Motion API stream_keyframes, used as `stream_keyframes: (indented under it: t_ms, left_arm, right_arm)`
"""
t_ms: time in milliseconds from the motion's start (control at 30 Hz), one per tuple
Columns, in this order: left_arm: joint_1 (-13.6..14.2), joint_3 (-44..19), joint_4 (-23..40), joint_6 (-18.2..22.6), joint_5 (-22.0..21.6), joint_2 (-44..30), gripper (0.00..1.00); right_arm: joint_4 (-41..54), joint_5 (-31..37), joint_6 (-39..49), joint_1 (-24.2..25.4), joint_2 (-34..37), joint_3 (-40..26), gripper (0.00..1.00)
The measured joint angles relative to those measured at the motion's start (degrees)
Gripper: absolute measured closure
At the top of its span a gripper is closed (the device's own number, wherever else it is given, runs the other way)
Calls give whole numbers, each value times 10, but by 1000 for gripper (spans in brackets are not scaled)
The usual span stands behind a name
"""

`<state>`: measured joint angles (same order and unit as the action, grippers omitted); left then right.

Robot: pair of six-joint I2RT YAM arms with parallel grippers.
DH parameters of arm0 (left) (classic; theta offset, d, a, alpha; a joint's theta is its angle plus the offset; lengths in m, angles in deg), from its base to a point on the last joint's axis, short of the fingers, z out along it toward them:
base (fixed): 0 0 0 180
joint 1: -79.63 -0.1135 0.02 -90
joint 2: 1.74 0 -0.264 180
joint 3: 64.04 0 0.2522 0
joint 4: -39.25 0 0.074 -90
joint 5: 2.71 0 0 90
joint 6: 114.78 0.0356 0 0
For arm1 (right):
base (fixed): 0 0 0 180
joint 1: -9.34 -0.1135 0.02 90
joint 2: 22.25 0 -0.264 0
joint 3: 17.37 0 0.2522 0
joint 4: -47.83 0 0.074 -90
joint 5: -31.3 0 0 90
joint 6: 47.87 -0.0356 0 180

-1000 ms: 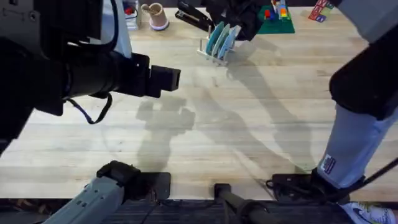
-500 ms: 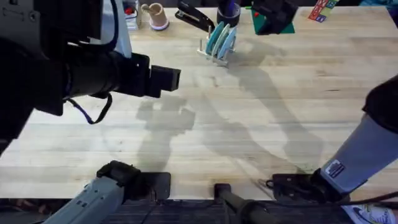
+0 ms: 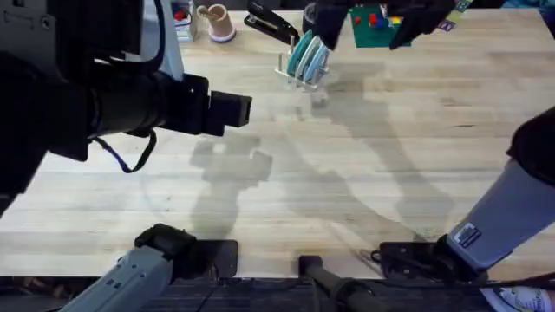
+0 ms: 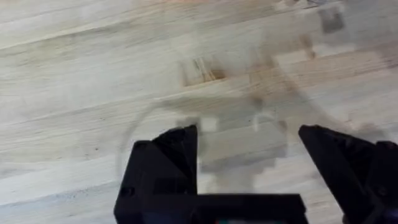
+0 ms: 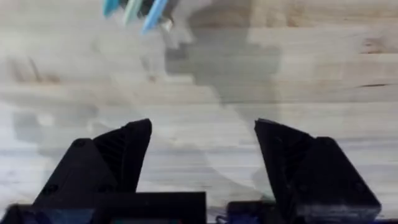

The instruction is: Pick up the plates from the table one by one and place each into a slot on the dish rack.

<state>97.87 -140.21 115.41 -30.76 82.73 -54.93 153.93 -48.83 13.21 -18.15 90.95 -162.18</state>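
Fingers on the left gripper [image 4: 249,168] are spread wide, holding nothing, bare table [image 4: 93,74] between them. Left arm sits at the same spot in the left of the overhead as 0.5 s ago. Right gripper [image 5: 202,162] is also wide open and empty. Versus 0.5 s ago the right arm's dark bulk has spread wider along the top edge, over the green block [image 3: 377,24]. Plates [image 3: 306,54] stand on edge in the dish rack [image 3: 297,73] at upper centre, unchanged, well apart from the left fingers. In the right wrist view the plates [image 5: 134,9] show at the upper left edge, beyond the fingertips. Cup [image 3: 215,22] is at top left.
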Motion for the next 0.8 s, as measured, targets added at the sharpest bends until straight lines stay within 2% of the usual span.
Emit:
stream_keyframes:
  t_ms: [233, 433, 600, 800]
  left_arm:
    - [0, 0, 0, 0, 0, 0, 7]
    - [0, 0, 0, 0, 0, 0, 6]
    - [0, 0, 0, 0, 0, 0, 6]
    - [0, 0, 0, 0, 0, 0, 6]
  right_arm:
    - [3, 5, 95, -2, 0, -2, 10]
    - [3, 24, 135, -16, -21, -2, 10]
    - [3, 26, 147, -17, -80, 9, 9]
    - [3, 28, 151, -16, -173, 90, 10]
